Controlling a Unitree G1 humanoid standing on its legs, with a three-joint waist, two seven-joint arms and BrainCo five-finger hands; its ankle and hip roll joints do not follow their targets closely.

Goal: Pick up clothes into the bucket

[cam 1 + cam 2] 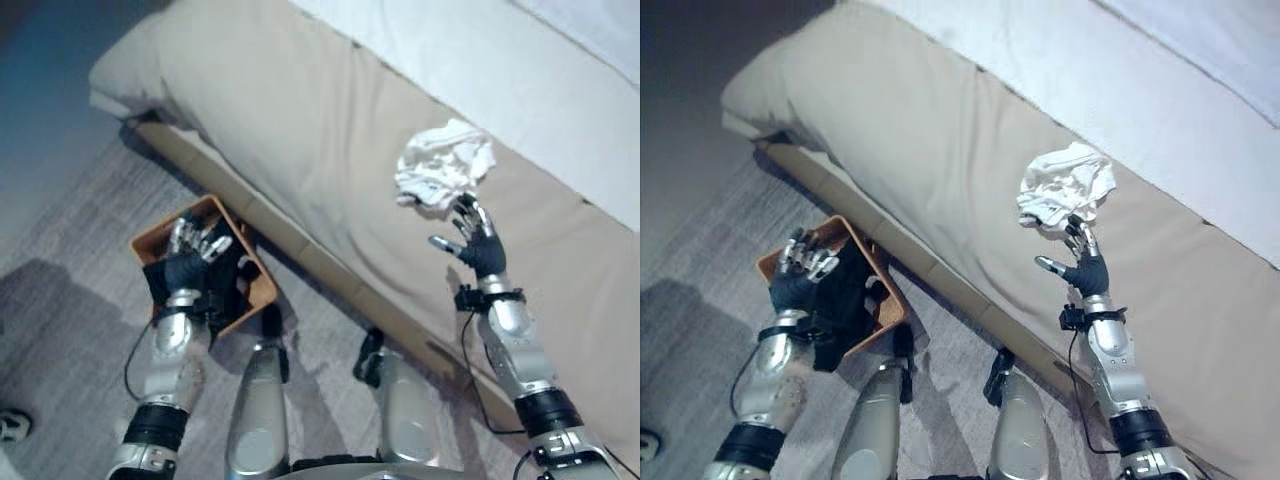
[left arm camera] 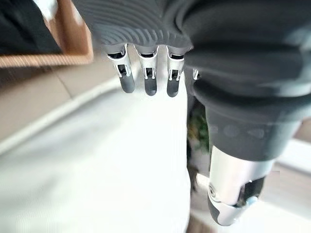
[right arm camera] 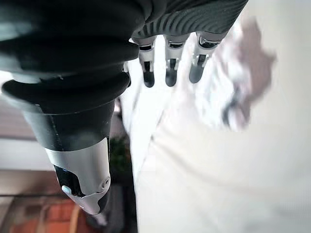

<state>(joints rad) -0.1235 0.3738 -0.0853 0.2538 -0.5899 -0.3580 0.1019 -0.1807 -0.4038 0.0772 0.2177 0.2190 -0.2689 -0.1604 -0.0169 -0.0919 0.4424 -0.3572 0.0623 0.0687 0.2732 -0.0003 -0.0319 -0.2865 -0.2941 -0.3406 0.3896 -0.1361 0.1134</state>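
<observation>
A crumpled white garment lies on the beige bed cover, near the bed's side edge. My right hand is held just short of it, fingers straight and spread, touching nothing; the white garment sits just past the right hand's fingertips in the right wrist view. An orange bucket stands on the floor by the bed and holds dark clothes. My left hand hovers over that bucket, its fingers straight and empty.
The bed runs diagonally across the view, with a white sheet on its far part. Its low side panel rises just behind the bucket. Grey carpet covers the floor.
</observation>
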